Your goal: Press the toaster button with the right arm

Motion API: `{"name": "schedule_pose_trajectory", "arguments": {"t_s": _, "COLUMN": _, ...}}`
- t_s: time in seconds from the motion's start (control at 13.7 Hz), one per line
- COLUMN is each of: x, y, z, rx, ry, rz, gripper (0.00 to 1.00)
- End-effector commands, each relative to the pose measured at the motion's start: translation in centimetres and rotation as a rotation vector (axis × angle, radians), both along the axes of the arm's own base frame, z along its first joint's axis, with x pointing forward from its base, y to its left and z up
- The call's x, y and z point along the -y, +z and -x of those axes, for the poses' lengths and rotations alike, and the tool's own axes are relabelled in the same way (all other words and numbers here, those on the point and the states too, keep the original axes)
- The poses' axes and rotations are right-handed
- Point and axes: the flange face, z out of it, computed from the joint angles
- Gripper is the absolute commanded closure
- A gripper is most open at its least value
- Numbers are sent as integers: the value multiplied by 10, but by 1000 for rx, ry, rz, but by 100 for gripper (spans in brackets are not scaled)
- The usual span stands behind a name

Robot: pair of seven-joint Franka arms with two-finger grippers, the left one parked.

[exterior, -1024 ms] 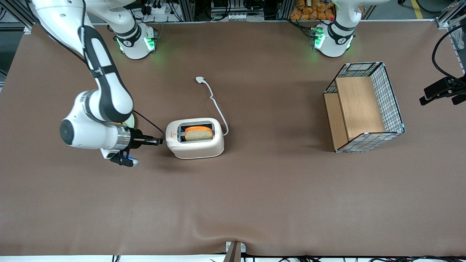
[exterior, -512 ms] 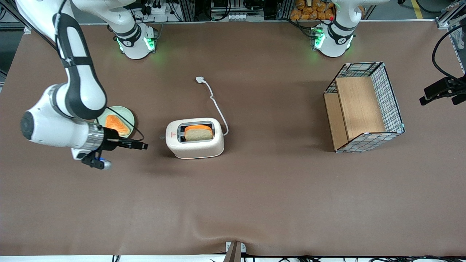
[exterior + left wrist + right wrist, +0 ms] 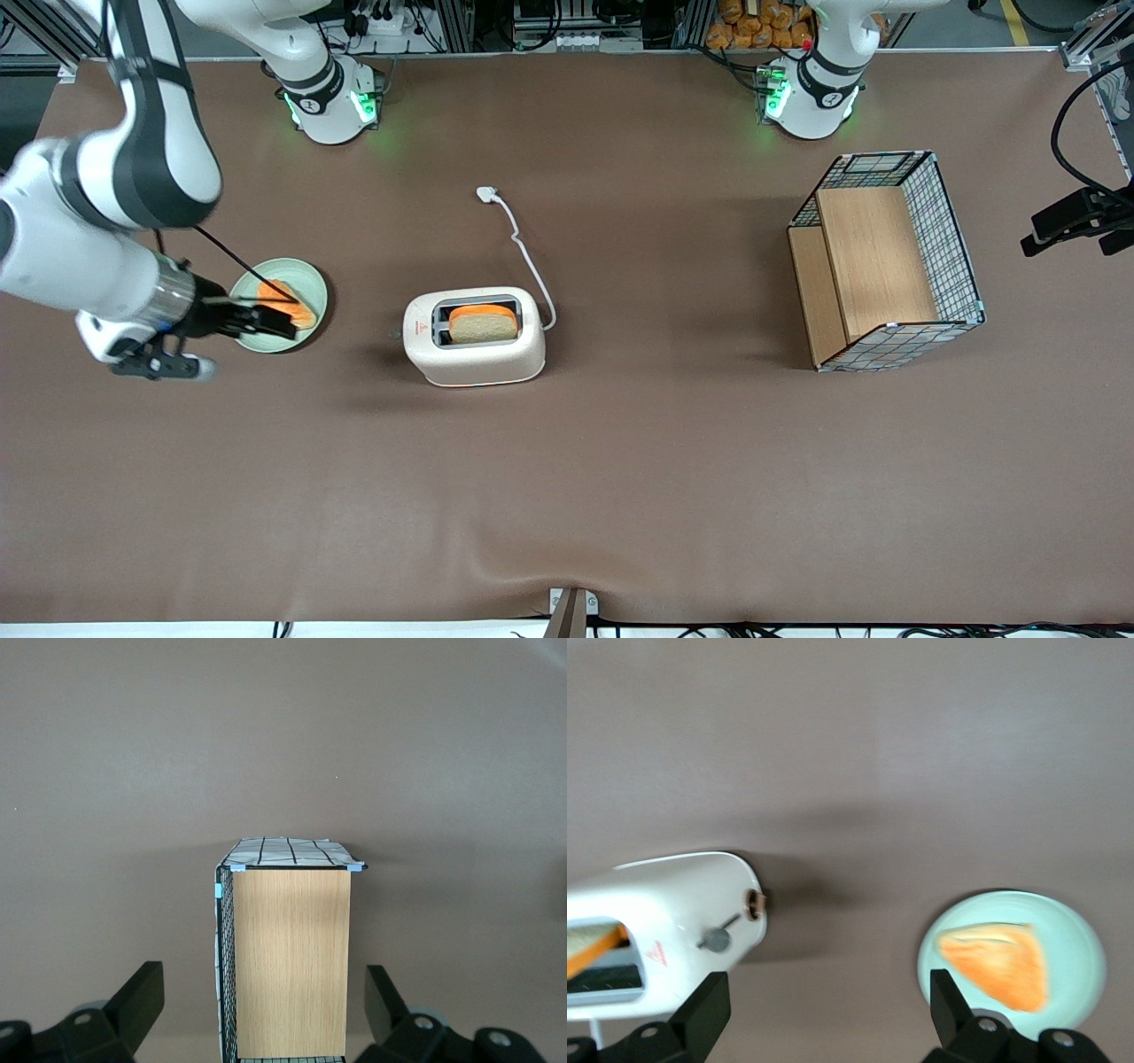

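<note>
The cream-white toaster (image 3: 474, 338) stands mid-table with a slice of bread (image 3: 483, 324) in one slot. The toaster button (image 3: 393, 334) is a small grey tab on the short end facing the working arm's end of the table. It also shows in the right wrist view (image 3: 716, 940), on the toaster (image 3: 664, 904). My right arm's gripper (image 3: 282, 321) is open and empty, well away from the button, hovering over a pale-green plate (image 3: 312, 285). In the right wrist view the gripper (image 3: 826, 985) points at bare table between toaster and plate.
The plate holds an orange slice (image 3: 299, 312), also in the right wrist view (image 3: 997, 961). The white cord (image 3: 527, 252) runs from the toaster to a plug (image 3: 486, 193). A wire and wood basket (image 3: 886, 261) stands toward the parked arm's end, seen in the left wrist view (image 3: 283, 957).
My gripper has pulled back from the toaster's button end toward the working arm's end of the table and now hangs over the plate. The toaster has not moved.
</note>
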Motion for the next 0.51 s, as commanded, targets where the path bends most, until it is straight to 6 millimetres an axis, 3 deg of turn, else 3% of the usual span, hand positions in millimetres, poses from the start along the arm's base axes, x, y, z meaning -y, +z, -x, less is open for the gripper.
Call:
{"name": "schedule_pose_trajectory", "arguments": {"t_s": 0.0, "x": 32, "y": 39, "z": 22, "rx": 15, "ry": 36, "rz": 46, "gripper": 0}}
{"name": "schedule_pose_trajectory", "arguments": {"t_s": 0.22, "x": 70, "y": 67, "z": 39, "rx": 23, "ry": 81, "rz": 29, "gripper": 0}}
{"name": "schedule_pose_trajectory", "arguments": {"t_s": 0.37, "x": 76, "y": 97, "z": 56, "rx": 30, "ry": 92, "rz": 41, "gripper": 0}}
{"name": "schedule_pose_trajectory", "arguments": {"t_s": 0.44, "x": 71, "y": 101, "z": 61, "rx": 16, "ry": 107, "rz": 64, "gripper": 0}}
